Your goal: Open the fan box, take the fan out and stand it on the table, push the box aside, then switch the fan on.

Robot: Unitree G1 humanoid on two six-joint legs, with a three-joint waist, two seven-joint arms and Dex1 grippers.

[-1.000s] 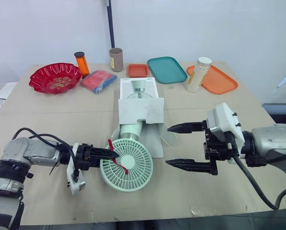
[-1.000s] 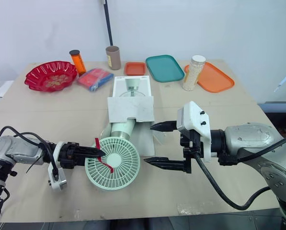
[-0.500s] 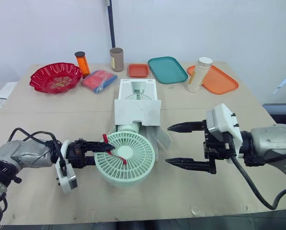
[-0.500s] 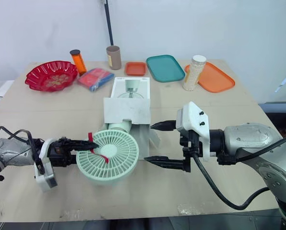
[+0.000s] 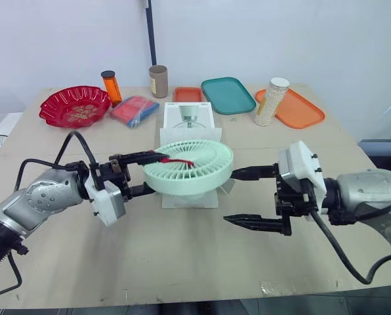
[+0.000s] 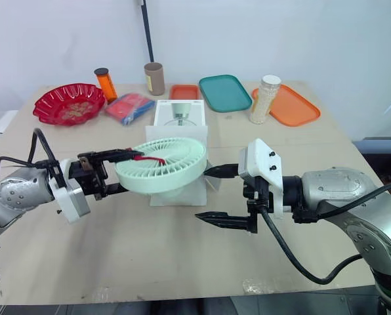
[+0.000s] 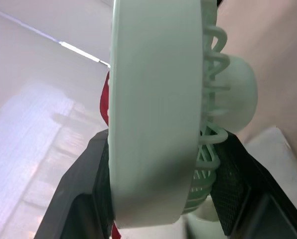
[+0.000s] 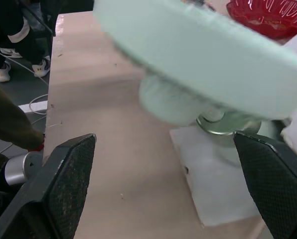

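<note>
Mint-green fan [image 5: 190,167] hangs face-up over the box [image 5: 188,116], left pincer [image 5: 157,172] clamped on its 9 o'clock rim; we find the right pincer [image 5: 231,197] wide at 3 o'clock.

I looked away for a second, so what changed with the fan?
The left claw, gripping the fan by its rim, lifted it off the table and back above the box. The right claw stayed open nearby.
</note>
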